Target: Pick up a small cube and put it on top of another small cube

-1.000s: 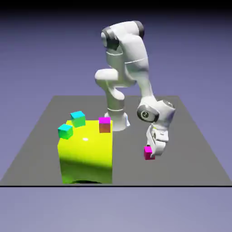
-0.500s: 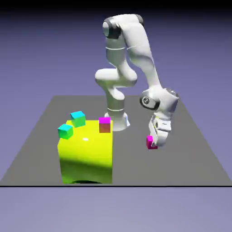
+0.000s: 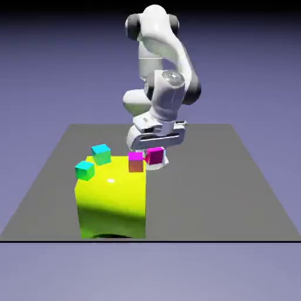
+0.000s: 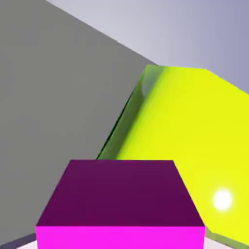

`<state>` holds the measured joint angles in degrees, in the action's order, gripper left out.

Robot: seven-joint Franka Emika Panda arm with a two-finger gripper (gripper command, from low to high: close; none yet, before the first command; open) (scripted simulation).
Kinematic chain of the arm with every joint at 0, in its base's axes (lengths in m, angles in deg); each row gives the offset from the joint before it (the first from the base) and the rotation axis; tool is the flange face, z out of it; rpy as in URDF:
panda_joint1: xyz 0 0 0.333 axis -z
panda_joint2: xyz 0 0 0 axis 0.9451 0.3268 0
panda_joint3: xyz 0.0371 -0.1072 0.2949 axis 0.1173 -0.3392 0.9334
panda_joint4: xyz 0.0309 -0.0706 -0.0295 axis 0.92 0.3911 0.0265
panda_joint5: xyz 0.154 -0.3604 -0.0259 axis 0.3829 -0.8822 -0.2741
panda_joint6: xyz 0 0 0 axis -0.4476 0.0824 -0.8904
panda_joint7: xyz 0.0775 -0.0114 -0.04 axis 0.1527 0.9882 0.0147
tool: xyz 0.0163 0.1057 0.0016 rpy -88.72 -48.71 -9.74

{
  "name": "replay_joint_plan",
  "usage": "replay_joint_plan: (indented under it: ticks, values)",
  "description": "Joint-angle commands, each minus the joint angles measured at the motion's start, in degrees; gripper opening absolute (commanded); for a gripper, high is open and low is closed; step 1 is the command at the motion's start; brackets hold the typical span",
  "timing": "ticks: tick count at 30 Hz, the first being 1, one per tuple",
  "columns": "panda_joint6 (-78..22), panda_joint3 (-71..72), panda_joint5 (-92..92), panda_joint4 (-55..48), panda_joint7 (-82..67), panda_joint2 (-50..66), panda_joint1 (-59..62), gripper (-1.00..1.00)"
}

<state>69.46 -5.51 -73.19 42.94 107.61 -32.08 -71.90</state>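
My gripper point(image 3: 155, 150) is shut on the all-magenta small cube point(image 3: 155, 155), which hangs in the air just to the exterior view's right of the other small cube point(image 3: 136, 161), the one with a magenta top and orange-brown side. That cube rests on the back right corner of the big yellow cube point(image 3: 111, 200). In the hand view the held magenta cube point(image 4: 121, 204) fills the bottom and hides the fingertips, with the big yellow cube point(image 4: 194, 146) beyond it. The other small cube is out of the hand view.
Two teal-and-green small cubes point(image 3: 101, 154) point(image 3: 84, 170) sit on the yellow cube's left part. The grey table point(image 3: 235, 200) stretches around, its front edge near the bottom of the exterior view. The arm's base stands behind the yellow cube.
The gripper closed on the magenta cube down at the exterior view's right, then lifted it and swung it left, up beside the orange-sided cube.
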Motion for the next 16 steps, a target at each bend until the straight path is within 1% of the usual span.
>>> replay_joint_plan:
  ticks: [1,3,4,8,9,10,11,16]
  values:
    - [-2.4,-2.1,1.3,-1.2,1.5,-0.9,-0.3,-1.00]
    - [-7.2,-6.2,4.1,-3.6,4.4,-2.8,-0.9,-1.00]
    - [-7.1,-5.2,3.3,-2.5,5.9,-2.1,-0.2,-1.00]
    - [2.2,-5.5,3.1,5.8,6.0,-1.1,0.0,-1.00]
    - [3.2,-5.5,3.1,6.8,6.0,-1.0,0.1,-1.00]
    - [3.2,-5.5,3.1,6.8,6.0,-1.0,0.1,1.00]
    - [3.2,-5.5,3.1,6.8,6.0,-1.0,0.1,1.00]
    - [-7.1,-5.2,3.4,-2.5,5.9,-2.1,-0.2,1.00]
